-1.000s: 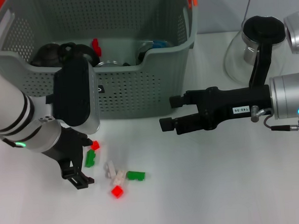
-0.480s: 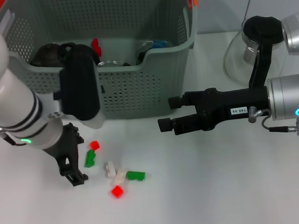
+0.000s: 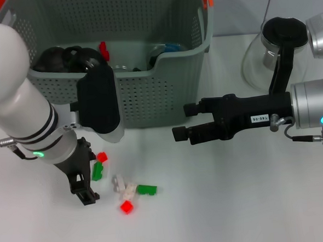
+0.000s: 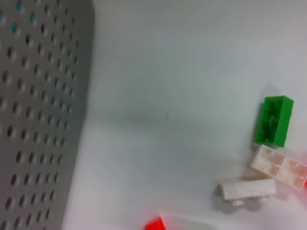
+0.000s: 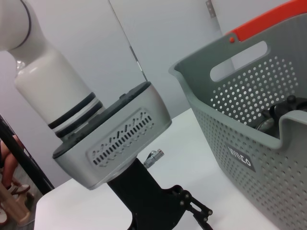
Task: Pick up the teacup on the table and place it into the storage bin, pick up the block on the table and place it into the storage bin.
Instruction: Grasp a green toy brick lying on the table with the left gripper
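The left gripper [image 3: 84, 183] points down at the white table [image 3: 238, 204], just in front of the storage bin [image 3: 149, 100]. Its black fingers [image 3: 80, 186] stand apart in the head view, with an open gap between them; no block sits between them that can be made out. The left wrist view does not show these fingers at all.

Just to the right of this gripper lie the loose blocks: a small red block [image 3: 101, 156] and a green block [image 3: 97, 170] nearest the fingers, then two white blocks [image 3: 124, 185], a second green block [image 3: 146, 190] and a second red block [image 3: 127, 207] farther right. In the left wrist view the nearest red block is cut off at the frame edge.

Behind the gripper, the bin holds dark items and a clear glass piece. These are partly hidden by the perforated wall; a teacup cannot be identified among them with certainty.

The right gripper [image 3: 180, 134] hangs level over the table, well to the right of the blocks, jaws parted and holding nothing. A glass carafe [image 3: 272, 54] stands behind its arm, partly cut off by the arm.

Open table lies between the two grippers and along the near edge.
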Robot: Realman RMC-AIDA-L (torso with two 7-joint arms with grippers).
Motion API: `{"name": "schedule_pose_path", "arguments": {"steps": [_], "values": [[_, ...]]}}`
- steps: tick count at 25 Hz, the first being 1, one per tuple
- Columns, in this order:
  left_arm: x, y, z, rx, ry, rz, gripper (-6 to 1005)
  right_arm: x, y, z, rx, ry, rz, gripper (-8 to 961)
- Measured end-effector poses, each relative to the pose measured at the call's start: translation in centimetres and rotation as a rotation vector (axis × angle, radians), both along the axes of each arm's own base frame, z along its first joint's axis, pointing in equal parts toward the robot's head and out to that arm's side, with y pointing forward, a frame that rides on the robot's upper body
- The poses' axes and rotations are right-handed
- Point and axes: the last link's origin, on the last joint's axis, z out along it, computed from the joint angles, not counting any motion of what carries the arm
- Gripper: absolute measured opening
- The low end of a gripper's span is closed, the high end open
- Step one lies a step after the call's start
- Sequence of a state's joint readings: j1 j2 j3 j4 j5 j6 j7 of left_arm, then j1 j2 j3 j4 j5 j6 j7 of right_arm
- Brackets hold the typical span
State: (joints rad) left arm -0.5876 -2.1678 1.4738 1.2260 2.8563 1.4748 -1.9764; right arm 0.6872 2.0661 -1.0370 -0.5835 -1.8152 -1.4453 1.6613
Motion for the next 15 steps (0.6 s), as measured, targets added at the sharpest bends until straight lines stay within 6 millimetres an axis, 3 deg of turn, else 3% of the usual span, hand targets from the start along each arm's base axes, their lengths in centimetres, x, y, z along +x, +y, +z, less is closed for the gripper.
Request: {"name": "schedule_pose_path", "arguments": {"steps": [15], "values": [[0.24,-0.04,-0.48,-0.017,0.014,0.005,920,0.15,-0.17,-0.11,-0.004,-0.001,-0.004,939]]}}
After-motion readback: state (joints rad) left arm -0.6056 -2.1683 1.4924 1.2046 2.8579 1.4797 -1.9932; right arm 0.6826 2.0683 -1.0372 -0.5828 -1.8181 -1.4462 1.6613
